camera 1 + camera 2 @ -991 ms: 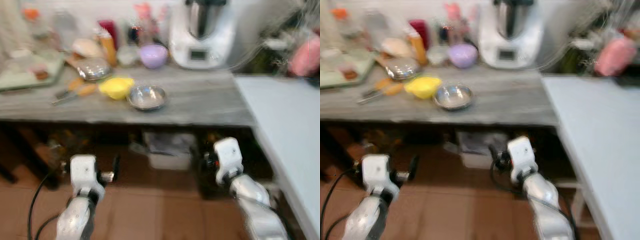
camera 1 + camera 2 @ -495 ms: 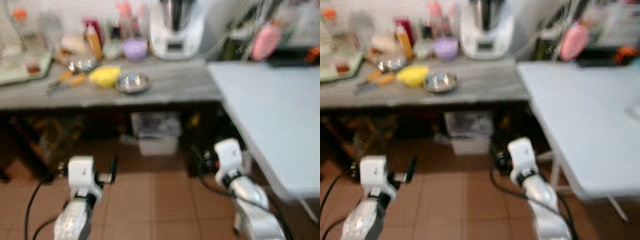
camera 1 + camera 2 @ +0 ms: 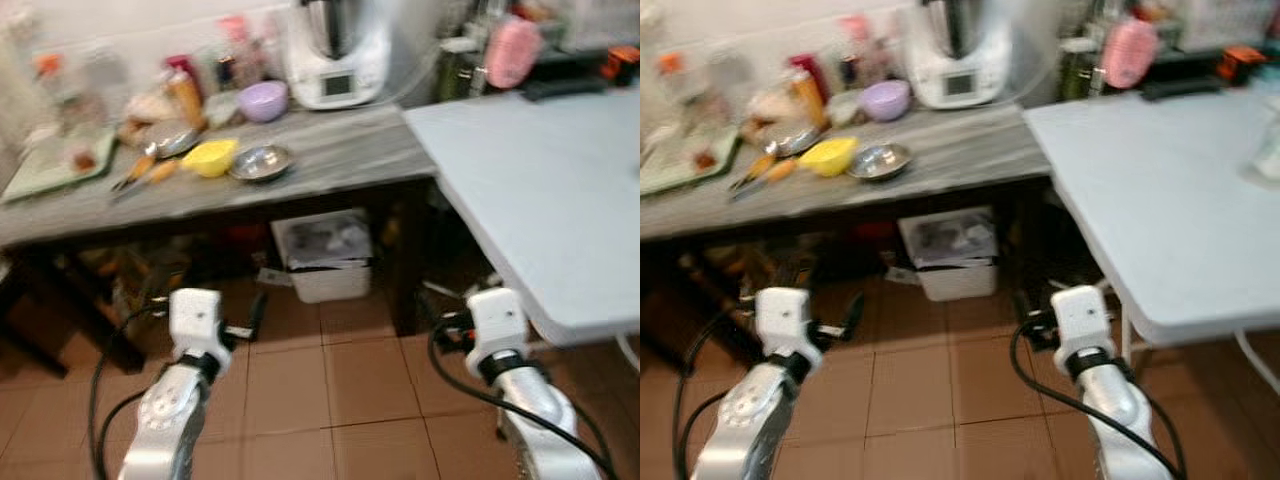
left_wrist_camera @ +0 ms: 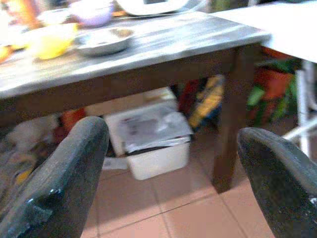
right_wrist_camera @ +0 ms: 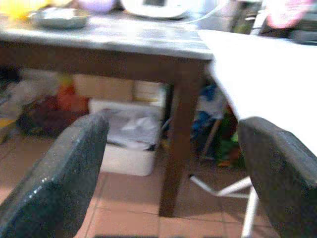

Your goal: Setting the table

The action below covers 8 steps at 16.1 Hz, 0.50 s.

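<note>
Grey worktop carries a steel bowl far left; no writing legible. Camera has pulled back, showing more white table. Left gripper and right gripper hang spread wide, empty.

No readable text, label, brand or number anywhere; frames too blurred. White kitchen machine at back of desk carried small dark display panel, characters illegible. Bottles near it had coloured labels, print not resolvable. White bin under desk held crumpled printed sheet, marks unreadable
</note>
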{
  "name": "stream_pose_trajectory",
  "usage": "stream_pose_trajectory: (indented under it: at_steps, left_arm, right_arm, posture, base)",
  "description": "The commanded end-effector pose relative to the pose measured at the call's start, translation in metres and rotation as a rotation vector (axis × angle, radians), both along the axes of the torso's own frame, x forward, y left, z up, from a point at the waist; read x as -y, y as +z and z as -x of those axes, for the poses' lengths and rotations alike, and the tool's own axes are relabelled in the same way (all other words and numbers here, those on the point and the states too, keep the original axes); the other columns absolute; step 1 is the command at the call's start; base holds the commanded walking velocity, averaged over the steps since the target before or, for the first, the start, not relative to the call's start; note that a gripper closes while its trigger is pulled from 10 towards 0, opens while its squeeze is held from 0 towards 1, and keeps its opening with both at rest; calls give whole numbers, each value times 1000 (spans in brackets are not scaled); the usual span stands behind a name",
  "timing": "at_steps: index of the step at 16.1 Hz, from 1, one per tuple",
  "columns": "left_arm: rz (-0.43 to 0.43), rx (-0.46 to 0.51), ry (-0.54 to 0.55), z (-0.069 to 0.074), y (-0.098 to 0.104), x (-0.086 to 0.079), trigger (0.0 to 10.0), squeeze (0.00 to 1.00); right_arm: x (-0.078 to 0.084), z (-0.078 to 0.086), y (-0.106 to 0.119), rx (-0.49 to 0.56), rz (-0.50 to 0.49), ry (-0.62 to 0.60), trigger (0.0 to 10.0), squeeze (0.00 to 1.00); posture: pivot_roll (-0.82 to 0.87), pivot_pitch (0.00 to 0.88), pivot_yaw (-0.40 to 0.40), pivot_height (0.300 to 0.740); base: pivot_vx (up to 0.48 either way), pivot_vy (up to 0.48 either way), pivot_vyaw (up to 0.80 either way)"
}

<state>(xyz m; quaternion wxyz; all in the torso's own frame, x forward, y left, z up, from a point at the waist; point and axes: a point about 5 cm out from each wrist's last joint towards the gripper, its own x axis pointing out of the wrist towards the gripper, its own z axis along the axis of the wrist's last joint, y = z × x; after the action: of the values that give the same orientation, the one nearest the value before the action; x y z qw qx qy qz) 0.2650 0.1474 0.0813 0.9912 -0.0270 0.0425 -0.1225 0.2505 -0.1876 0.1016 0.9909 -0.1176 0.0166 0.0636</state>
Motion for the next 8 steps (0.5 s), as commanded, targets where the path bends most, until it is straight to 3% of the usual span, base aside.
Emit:
stream_pose_trajectory:
  at_steps: [1,5,8]
  left_arm:
    - [-16,0,-24,-6,0,-2,10000,0]
    - [-18,-12,-69,-9,-4,6,10000,0]
    - [-20,-10,-22,-7,-6,1,10000,0]
  right_arm:
    - [-2,4,6,11,-20,-36,10000,0]
    - [-7,13,9,26,-6,-46,10000,0]
    - [-18,-1,16,40,-50,-21,10000,0]
  posture:
    - [-333,0,211,740]
    - [-370,7,231,740]
    - [-334,4,191,740]
  base:
    - [0,0,0]
    - [0,0,0]
    - [0,0,0]
